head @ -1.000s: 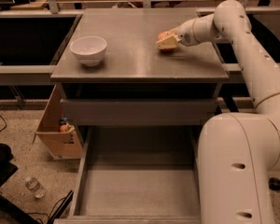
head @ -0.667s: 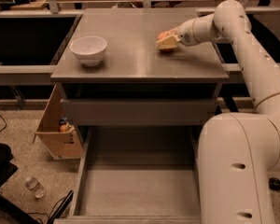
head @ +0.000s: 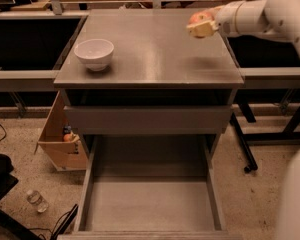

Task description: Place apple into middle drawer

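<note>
My gripper [head: 203, 28] grips the apple [head: 200, 18] tight. It has just lifted it, high above and behind the right side of the open middle drawer [head: 150, 201]. Next, down there.

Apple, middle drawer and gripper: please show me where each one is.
apple [head: 199, 17], camera view, on its red upper side.
middle drawer [head: 150, 204], camera view, on its bare grey floor.
gripper [head: 202, 28], camera view, over the far right of the tabletop [head: 150, 59], between the tips holding the apple.
</note>
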You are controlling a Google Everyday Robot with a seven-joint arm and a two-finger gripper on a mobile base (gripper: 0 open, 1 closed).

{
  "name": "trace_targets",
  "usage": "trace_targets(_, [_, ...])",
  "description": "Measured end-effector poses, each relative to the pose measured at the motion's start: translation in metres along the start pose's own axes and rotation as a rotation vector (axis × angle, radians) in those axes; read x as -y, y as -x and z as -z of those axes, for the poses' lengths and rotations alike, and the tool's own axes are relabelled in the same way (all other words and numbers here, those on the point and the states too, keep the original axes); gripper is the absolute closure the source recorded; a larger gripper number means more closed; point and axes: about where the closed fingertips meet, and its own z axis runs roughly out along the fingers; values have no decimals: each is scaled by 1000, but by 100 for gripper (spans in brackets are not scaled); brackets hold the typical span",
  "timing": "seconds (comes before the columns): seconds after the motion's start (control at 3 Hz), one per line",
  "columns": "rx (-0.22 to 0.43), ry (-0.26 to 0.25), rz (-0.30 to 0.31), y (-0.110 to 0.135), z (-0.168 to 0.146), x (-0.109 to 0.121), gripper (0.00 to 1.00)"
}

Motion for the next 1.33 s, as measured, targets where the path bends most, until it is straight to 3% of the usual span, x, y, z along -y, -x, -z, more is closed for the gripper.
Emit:
trace_targets(0.33, [116, -154, 58, 64, 97, 1, 100])
trace_targets(0.67, [173, -203, 36, 71, 143, -32, 100])
trace_targets(1.0, [94, -164, -48, 5, 155, -76, 100])
trace_targets(1.33, [-57, -69, -133, -83, 138, -134, 100])
